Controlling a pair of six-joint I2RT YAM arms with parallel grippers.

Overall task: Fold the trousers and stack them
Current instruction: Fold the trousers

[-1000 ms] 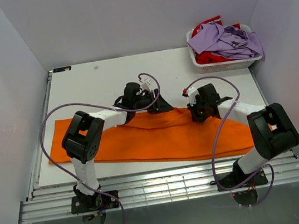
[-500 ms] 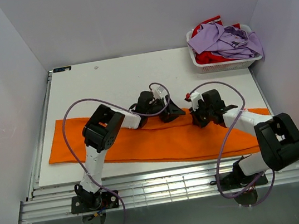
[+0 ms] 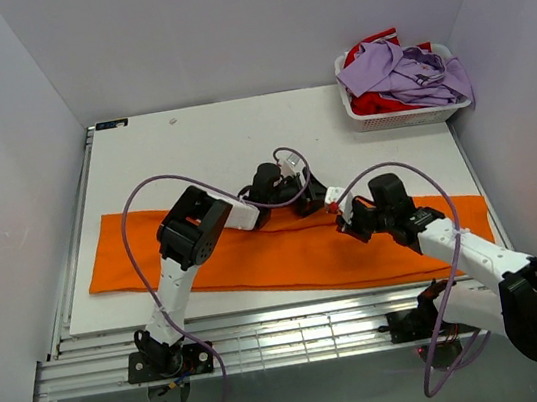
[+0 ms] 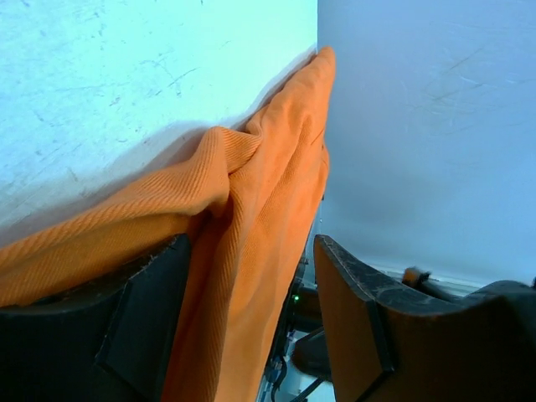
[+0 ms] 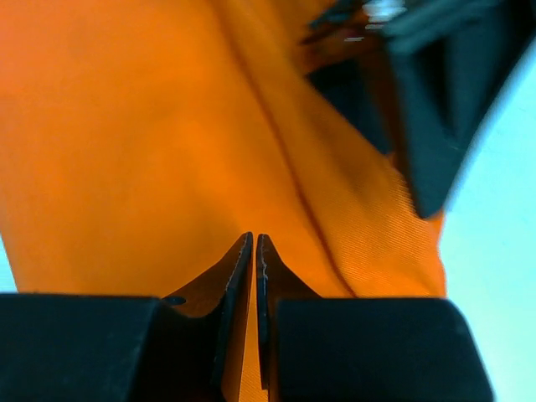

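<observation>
The orange trousers point(image 3: 256, 253) lie stretched left to right across the near half of the table. My left gripper point(image 3: 317, 201) is low at their far edge near the middle. In the left wrist view it point(image 4: 251, 243) is open, with a raised fold of the trousers point(image 4: 268, 184) between the jaws, lying against the left finger point(image 4: 151, 318). My right gripper point(image 3: 341, 223) is just to the right and nearer, over the cloth. In the right wrist view it point(image 5: 254, 239) is shut, tips together above the trousers point(image 5: 126, 151), with the left gripper's dark fingers point(image 5: 427, 109) just beyond.
A white basket point(image 3: 403, 120) stands at the far right corner, holding a lilac shirt point(image 3: 401, 70) over a red garment point(image 3: 375, 102). The white table point(image 3: 190, 152) is bare behind the trousers. Purple cables loop above both arms.
My left gripper has slid right along the trousers' far edge. My right gripper has moved nearer and a little left, and its arm has swung out, uncovering the trousers' right end.
</observation>
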